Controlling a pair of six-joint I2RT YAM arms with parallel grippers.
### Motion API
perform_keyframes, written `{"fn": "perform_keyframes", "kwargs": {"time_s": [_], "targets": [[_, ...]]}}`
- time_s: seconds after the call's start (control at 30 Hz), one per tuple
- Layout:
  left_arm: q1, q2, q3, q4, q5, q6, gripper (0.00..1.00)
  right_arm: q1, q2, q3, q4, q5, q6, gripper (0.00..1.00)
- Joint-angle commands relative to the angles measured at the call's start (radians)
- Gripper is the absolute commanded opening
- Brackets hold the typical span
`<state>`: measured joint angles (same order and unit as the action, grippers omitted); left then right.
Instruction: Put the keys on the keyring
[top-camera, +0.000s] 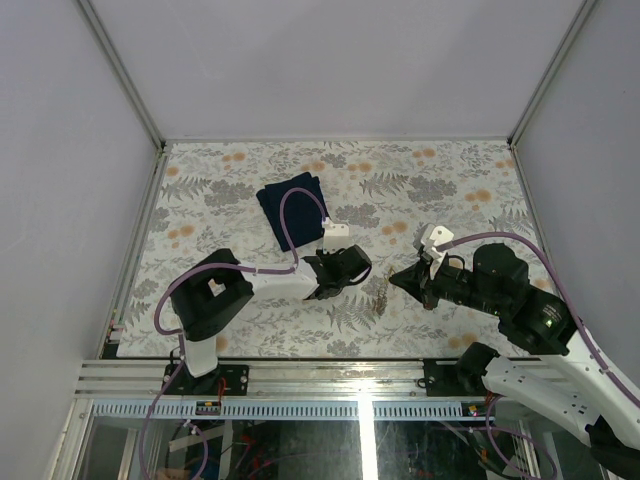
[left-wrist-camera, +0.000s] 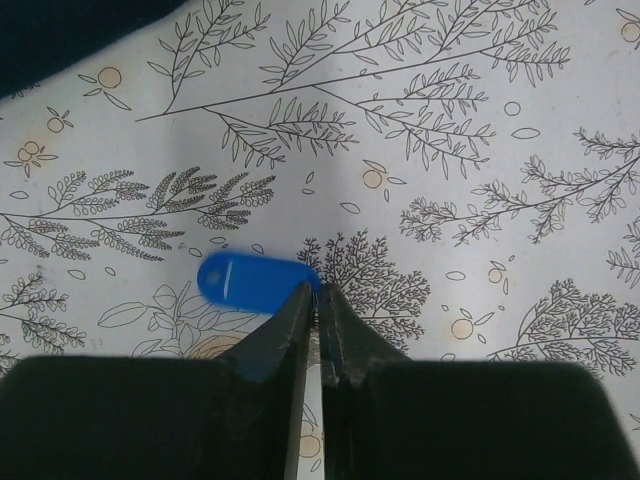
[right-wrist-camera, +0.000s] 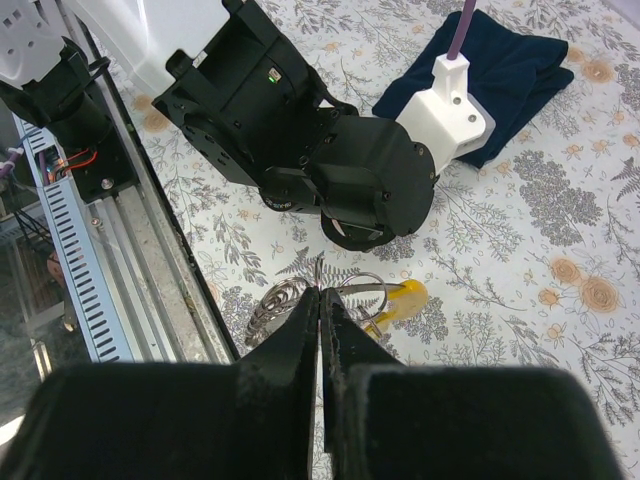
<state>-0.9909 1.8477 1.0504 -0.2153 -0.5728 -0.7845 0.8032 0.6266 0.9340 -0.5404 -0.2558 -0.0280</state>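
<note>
My left gripper is shut on a key with a blue tag, which sticks out left of the fingertips just above the flowered table. My right gripper is shut on the keyring, held high over the table. A key with a yellow tag is on a small ring beside it. In the top view the keyring cluster is between the two grippers. The left arm's wrist fills the upper right wrist view.
A dark navy folded cloth lies behind the left gripper. The metal rail runs along the table's near edge. White walls enclose the table.
</note>
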Motion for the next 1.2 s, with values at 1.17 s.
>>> {"fn": "perform_keyframes", "kwargs": {"time_s": [1.17], "targets": [[0.009, -1.058, -0.286, 0.415, 0.702, 0.667, 0.00, 0.005, 0.167, 0.099, 0.319, -0.407, 0.136, 0.00]]}}
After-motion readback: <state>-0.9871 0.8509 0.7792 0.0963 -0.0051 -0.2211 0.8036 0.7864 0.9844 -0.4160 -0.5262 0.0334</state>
